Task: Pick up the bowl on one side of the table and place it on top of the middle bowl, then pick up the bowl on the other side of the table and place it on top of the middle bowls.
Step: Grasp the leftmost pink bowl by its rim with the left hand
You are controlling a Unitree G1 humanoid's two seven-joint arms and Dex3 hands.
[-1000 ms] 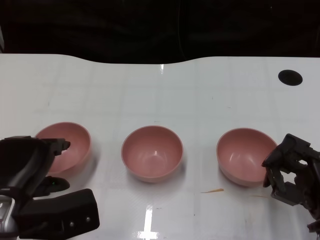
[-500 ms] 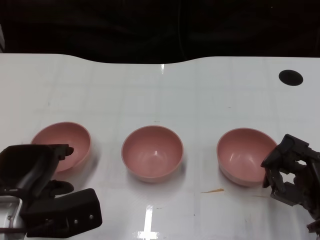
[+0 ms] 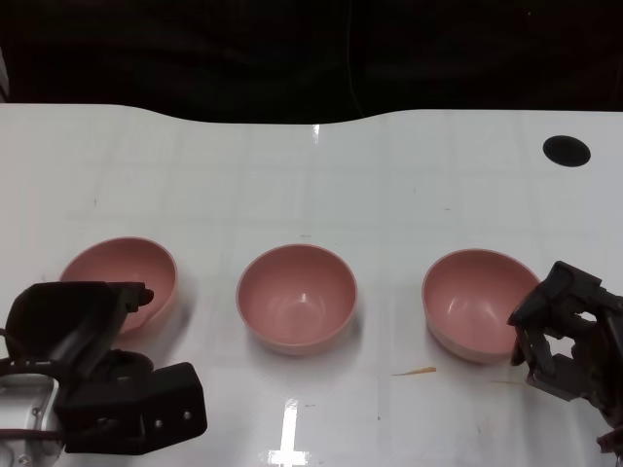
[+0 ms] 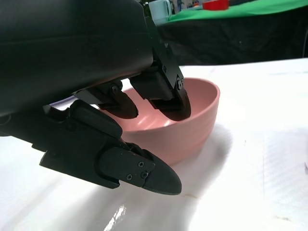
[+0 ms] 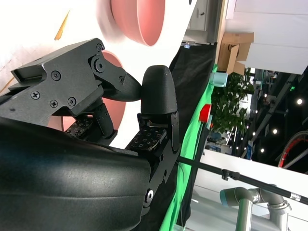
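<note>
**Op:** My left hand (image 3: 92, 375) sat at the left bowl's (image 3: 122, 282) near rim, fingers apart over the lip, nothing gripped.

**Log:** Middle bowl (image 3: 297, 297)?

**Op:** Bare, centre of the table (image 3: 389, 185). Right bowl (image 3: 477, 302) just beside my right hand (image 3: 569, 341); fingers closed, empty.

**Log:** Risk?

**Op:** A shallow rim pinch could've tipped or skidded the left bowl.

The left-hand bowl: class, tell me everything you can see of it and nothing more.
The left bowl is plain pink, smooth and matte, like plastic, with a round rim and an empty inside. It stands upright on the white table, apart from the middle bowl. The left hand is at its near rim: in the wrist view, fingers reach over the rim into it and another lies outside the wall. A firm grip cannot be confirmed.
</note>
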